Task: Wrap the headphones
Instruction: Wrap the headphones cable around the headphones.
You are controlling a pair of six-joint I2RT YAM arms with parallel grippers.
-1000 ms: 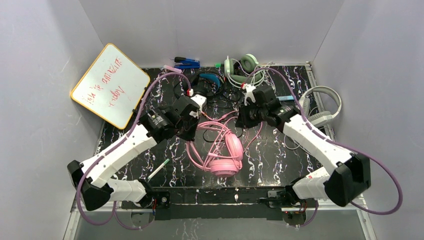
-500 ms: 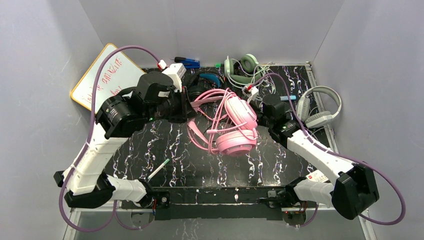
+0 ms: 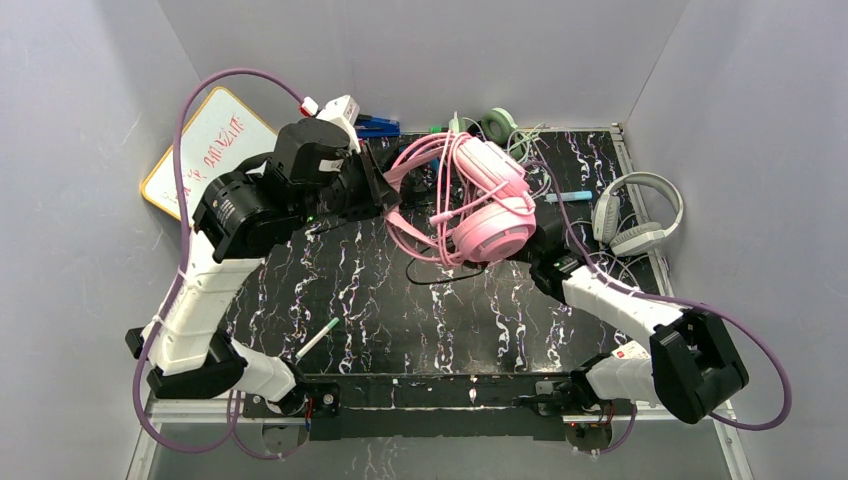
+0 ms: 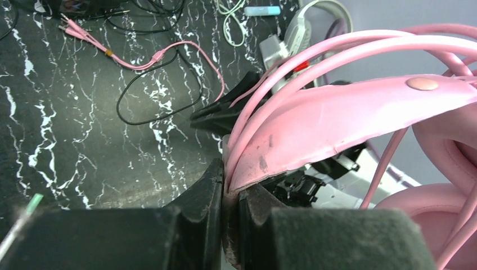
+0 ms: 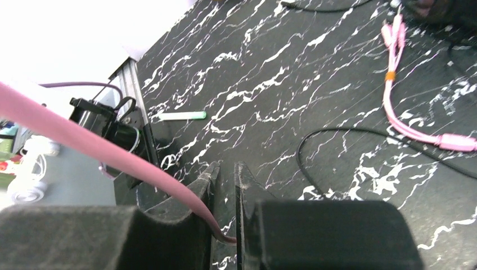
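Observation:
The pink headphones point(image 3: 480, 195) hang high above the table's back half, their cord looped over the headband and cups. My left gripper point(image 3: 384, 194) is shut on the pink headband; in the left wrist view the band point(image 4: 337, 121) sits clamped between the jaws of my left gripper point(image 4: 230, 183). My right gripper point(image 5: 226, 169) is slightly open around the thin pink cord point(image 5: 112, 152); in the top view it is hidden under the ear cups. The white-grey headphones point(image 3: 640, 215) lie at the right edge. The black-and-blue headphones are hidden.
A whiteboard point(image 3: 215, 135) leans at the back left. A green headset point(image 3: 492, 125) and a blue object point(image 3: 375, 127) lie at the back wall. A green marker point(image 3: 318, 338), a black cord point(image 3: 440, 275) and the pink cord's plugs point(image 5: 394, 34) lie on the table.
The left arm has lifted the pink headphones off the table and carried them up and toward the back. The left arm has risen high; the right gripper has gone under the ear cups.

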